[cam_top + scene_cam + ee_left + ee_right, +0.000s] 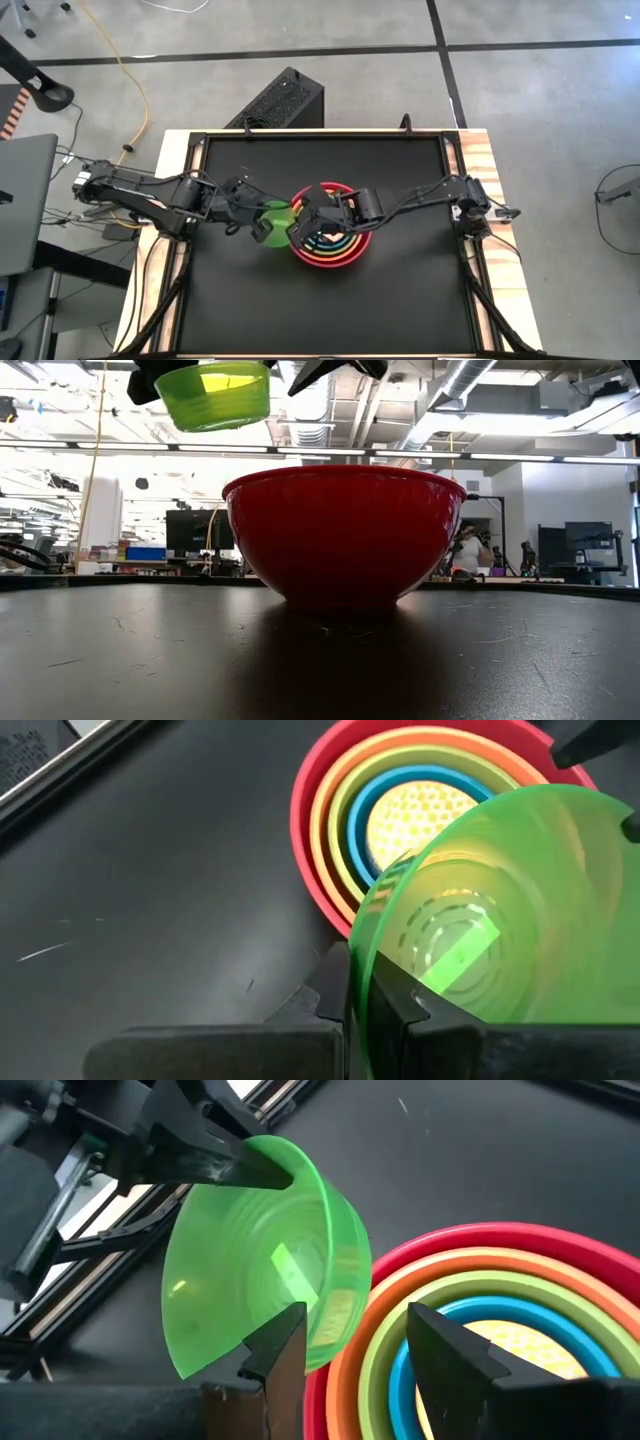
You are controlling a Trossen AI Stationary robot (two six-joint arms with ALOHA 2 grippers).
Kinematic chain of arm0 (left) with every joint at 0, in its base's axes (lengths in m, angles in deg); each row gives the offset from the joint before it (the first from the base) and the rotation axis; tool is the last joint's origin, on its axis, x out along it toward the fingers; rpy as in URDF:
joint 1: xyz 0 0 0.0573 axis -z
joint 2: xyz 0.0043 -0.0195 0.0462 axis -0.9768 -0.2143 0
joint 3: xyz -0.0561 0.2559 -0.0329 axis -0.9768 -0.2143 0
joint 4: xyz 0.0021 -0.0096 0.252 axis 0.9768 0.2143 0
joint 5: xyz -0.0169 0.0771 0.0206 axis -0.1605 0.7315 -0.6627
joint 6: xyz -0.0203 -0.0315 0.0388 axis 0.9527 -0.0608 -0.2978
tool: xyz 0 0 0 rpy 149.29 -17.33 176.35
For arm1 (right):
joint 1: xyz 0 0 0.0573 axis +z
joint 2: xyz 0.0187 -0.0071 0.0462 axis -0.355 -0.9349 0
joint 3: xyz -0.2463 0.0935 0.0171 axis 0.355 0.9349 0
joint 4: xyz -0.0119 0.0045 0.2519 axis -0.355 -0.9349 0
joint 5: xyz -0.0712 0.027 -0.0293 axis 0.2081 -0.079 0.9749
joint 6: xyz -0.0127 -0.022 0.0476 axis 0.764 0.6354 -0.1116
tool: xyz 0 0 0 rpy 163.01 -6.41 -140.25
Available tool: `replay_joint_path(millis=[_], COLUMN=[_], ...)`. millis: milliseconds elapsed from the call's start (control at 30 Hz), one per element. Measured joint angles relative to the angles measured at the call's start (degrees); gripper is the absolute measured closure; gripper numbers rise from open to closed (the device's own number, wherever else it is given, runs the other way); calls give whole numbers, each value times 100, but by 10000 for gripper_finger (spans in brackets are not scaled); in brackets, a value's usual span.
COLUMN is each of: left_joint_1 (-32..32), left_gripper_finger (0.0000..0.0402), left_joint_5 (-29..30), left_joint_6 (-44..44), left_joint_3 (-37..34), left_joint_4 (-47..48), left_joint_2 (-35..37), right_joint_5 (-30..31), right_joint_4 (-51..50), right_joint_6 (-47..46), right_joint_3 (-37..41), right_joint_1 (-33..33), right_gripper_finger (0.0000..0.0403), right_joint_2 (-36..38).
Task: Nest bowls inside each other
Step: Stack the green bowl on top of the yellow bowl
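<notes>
A red bowl [345, 535] stands on its base on the black table, right of centre. Nested in it are an orange bowl [420, 1295], an olive-green one [470, 1292], a blue one [358, 820] and a speckled yellow one [420, 815]. A small translucent bright green bowl [215, 398] hangs in the air just left of the stack's rim, with my left gripper [257, 227] shut on it. My right gripper [355, 1342] is open above the stack's left rim, right beside the green bowl. My left gripper pinches the green bowl's rim [362, 982] on the side toward the table's left edge, one finger inside the bowl and one outside. The fingers come slanting down from the left. The bowl is lifted clear of the table and stack, mouth up and a little tilted. My right gripper has one finger [285, 1342] close against the green bowl's wall; I cannot tell whether it touches.
Both arms meet over the table's middle. Bare black tabletop [250, 310] lies on all sides of the stack. A black box [285, 100] stands on the floor beyond the far edge, and a laptop [20, 200] sits off the table's left side.
</notes>
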Motion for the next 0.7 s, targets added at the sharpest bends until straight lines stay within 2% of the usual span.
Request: replay_joint_path(millis=[200,300,433,600,700], left_joint_1=[-2,-9,-125,-144,-149], left_gripper_finger=[401,401,401,401,401], left_joint_5=[255,399,370,289,223], left_joint_6=[202,221,317,-232,-601], left_joint_3=[0,0,0,-2,-4], left_joint_4=[-289,-466,-538,-654,-774], left_joint_2=[-2,-4,-87,-144,-146], right_joint_5=[119,244,353,209,120], right_joint_4=[-80,-169,-255,-436,-696], right_joint_6=[7,91,379,793,787], right_joint_3=[0,0,-2,0,-1], right_joint_1=[-73,-110,-179,-222,-246], right_gripper_finger=[217,231,282,383,391], right_joint_2=[-31,-33,-33,-33,-33])
